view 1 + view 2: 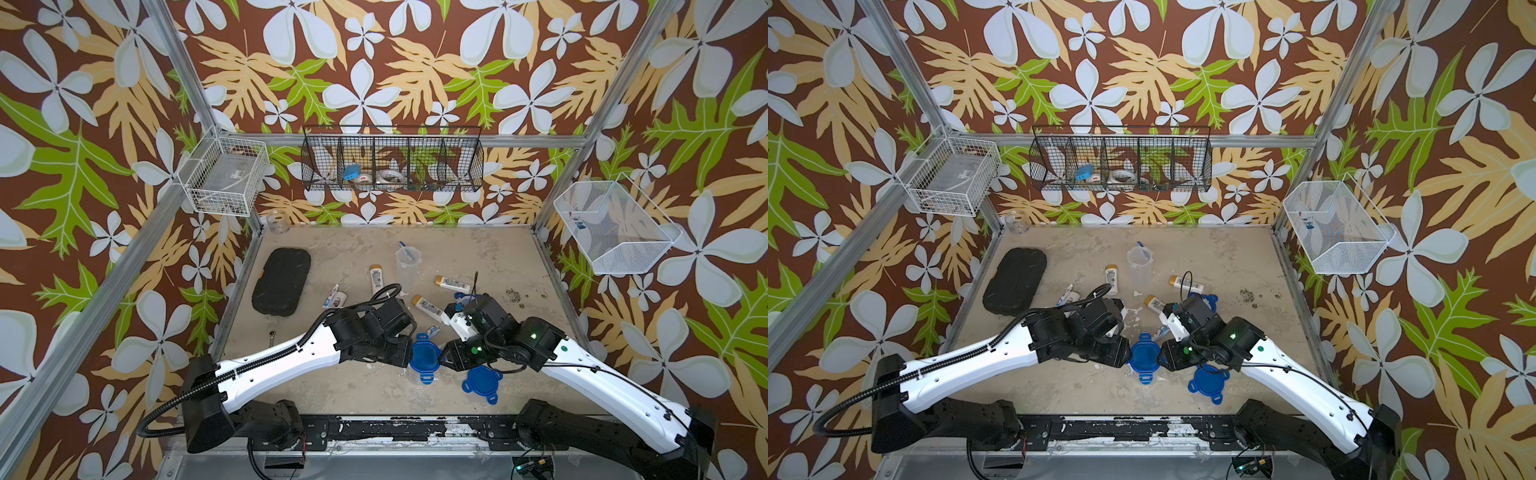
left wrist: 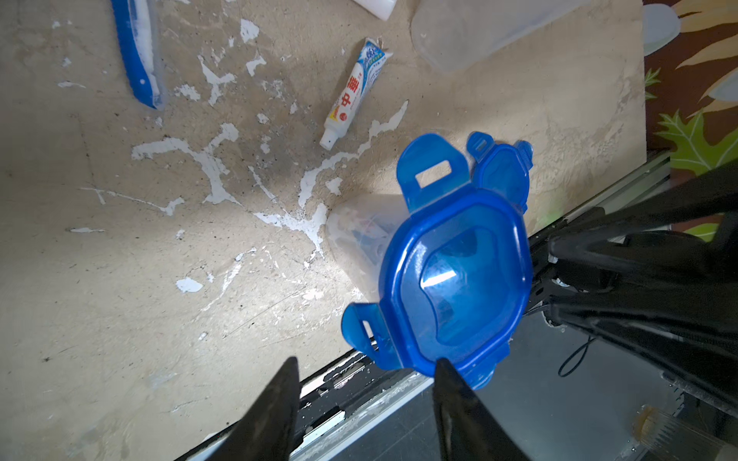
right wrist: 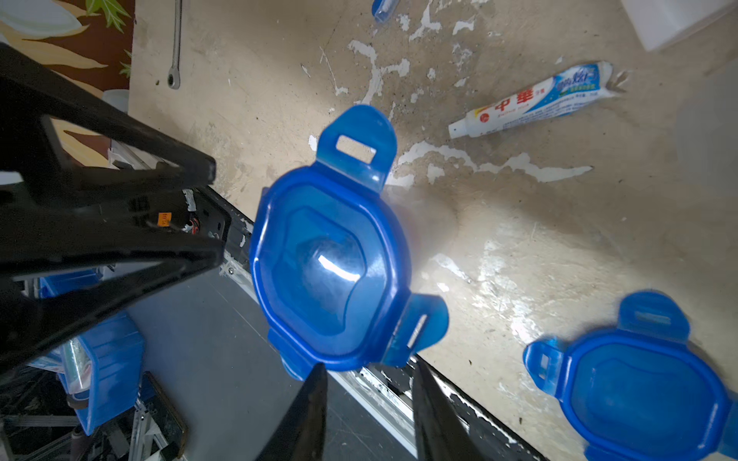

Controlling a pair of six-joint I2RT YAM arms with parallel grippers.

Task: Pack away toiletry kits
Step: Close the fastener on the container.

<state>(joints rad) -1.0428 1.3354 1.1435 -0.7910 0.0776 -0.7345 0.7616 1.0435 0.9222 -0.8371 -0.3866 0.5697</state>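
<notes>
**Bench [image 1: 332, 386], read as a clock face with twelve at the back wall.**

1. Lidded cup [image 1: 424, 356]: clear plastic with a blue four-tab clip lid [image 2: 459, 271] on top. It stands upright at six o'clock, near the front edge.
2. Left pincer [image 2: 366, 360]: at the lidded cup's nine o'clock. Jaws are parted with nothing gripped, and one tip is at the lid's rim.
3. Right pincer [image 3: 367, 363]: at the lidded cup's three o'clock. Jaws are parted, tips are at the lid's edge, and nothing is clamped.
4. Loose lid [image 1: 482, 382]: blue, on the bench at the lidded cup's four o'clock.
5. Open cup [image 1: 407, 266]: upright, just twelve o'clock of centre, with a toothbrush [image 1: 409, 249] standing in it.
6. Gold-capped bottle [image 1: 376, 277]: lying at the open cup's eight o'clock. A second bottle [image 1: 452, 283] lies at four o'clock and a third bottle [image 1: 426, 306] at six.
7. Toothpaste tube [image 3: 535, 99]: lying at the lidded cup's twelve o'clock.
8. Black case [image 1: 282, 280]: at ten o'clock.
</notes>
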